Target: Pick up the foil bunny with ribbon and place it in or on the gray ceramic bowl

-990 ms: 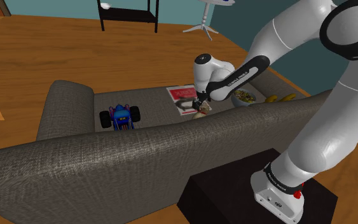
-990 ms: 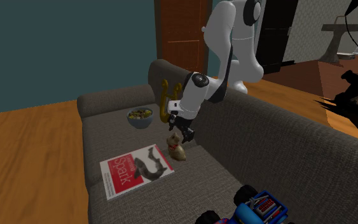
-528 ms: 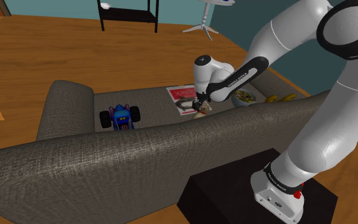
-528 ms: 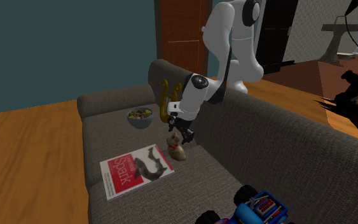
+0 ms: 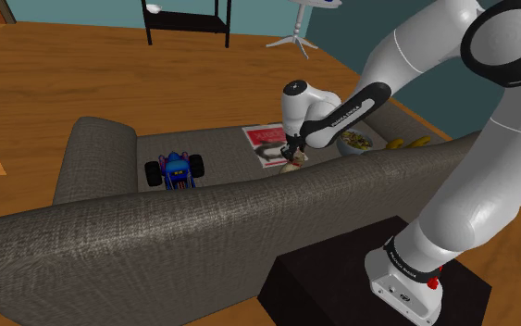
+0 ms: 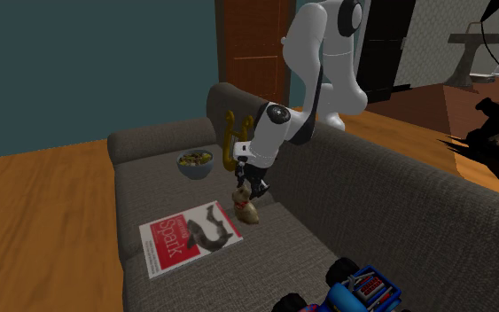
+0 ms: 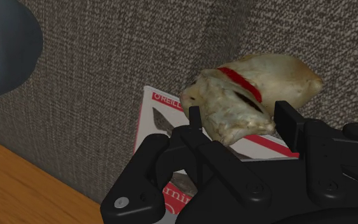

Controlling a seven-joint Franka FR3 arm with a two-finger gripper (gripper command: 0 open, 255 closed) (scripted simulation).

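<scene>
My pincer [image 7: 241,118] stands wide over the sofa [image 6: 150,191] seat, one finger on each side of the foil bunny [image 7: 247,95]. I cannot tell whether they touch it. The bunny, with a red ribbon at its neck, lies on the cushion just beside a magazine [image 6: 185,237]. The gray bowl [image 6: 194,171], with food in it, sits well apart, toward the armrest.

A magazine [image 6: 190,237] is lying on the sofa [image 6: 150,173] seat, showing the white word "Spark" along its red band. In the wrist view its red corner is showing letters beginning "O'REIL". Lettering on the dark forearm [image 5: 341,116] is appearing too small to read.
</scene>
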